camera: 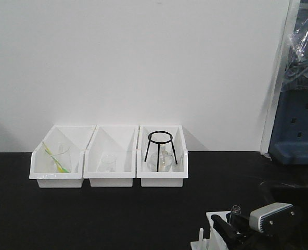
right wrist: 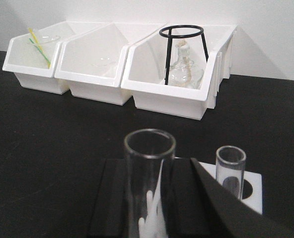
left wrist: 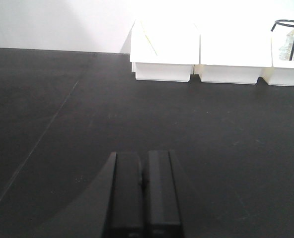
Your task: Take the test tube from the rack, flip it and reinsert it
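Nearest the lens in the right wrist view, a clear test tube (right wrist: 150,148) is seen upright, mouth up, clamped betw. the dark fingers (right wrist: 112,198) of the right gripper (right wrist: 149,166). Whether its lower end sits in a hole cannot be told. Just to its right, at the frame's lower right, the white rack (right wrist: 251,191) is seen w/ a second tube (right wrist: 230,166) standing in one hole.

In the front view, rack and gripper are found at the bottom right of the black table (camera: 91,219). Three white bins (right wrist: 95,91) are lined up at the back by the wall. A black tripod ring (right wrist: 182,32) and glassware are held in the right-hand one.

Left gripper (left wrist: 143,198): fingers are pressed together, at bottom centre of its own view, over the tabletop.
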Controlling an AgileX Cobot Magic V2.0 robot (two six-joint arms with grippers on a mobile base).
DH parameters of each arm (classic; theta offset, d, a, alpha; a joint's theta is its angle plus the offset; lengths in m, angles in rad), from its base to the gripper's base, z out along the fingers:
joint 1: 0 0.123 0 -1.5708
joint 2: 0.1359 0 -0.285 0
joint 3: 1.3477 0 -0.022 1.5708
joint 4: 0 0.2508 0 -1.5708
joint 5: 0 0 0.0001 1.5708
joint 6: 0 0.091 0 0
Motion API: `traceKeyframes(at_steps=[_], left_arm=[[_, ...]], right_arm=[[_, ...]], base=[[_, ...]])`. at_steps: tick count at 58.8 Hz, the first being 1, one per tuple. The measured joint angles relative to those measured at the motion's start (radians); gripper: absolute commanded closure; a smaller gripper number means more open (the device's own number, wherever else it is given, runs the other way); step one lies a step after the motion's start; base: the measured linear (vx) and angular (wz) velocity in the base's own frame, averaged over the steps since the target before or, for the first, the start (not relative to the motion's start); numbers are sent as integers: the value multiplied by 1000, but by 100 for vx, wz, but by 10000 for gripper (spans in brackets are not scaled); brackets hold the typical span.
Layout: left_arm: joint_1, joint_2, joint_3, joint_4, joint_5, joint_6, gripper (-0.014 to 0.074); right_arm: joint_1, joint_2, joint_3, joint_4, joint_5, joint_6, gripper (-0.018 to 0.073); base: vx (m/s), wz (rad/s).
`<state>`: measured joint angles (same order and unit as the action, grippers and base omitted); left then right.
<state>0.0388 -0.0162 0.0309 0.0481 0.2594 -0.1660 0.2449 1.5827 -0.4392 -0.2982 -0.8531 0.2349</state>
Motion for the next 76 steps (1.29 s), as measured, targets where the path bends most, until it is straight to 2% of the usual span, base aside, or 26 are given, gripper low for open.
traceKeyframes(at_steps=[29,35,58,66,76], left_arm=[[0,0,0,0,0,0,603],[0,0,0,0,0,0,603],[0,0,0,0,0,0,603],[0,0,0,0,0,0,603],[0,0,0,0,0,0,603]], right_arm=[[0,36,-1,0,-41,-3,556],[0,36,-1,0,-42,-3,505],[0,36,-1,0,-81,-3,158],[0,36,-2,0,-95,-3,113],[0,0,-2,0,-93,-3,112]], base=[[0,0],[0,0],[0,0],[0,0],[0,0]])
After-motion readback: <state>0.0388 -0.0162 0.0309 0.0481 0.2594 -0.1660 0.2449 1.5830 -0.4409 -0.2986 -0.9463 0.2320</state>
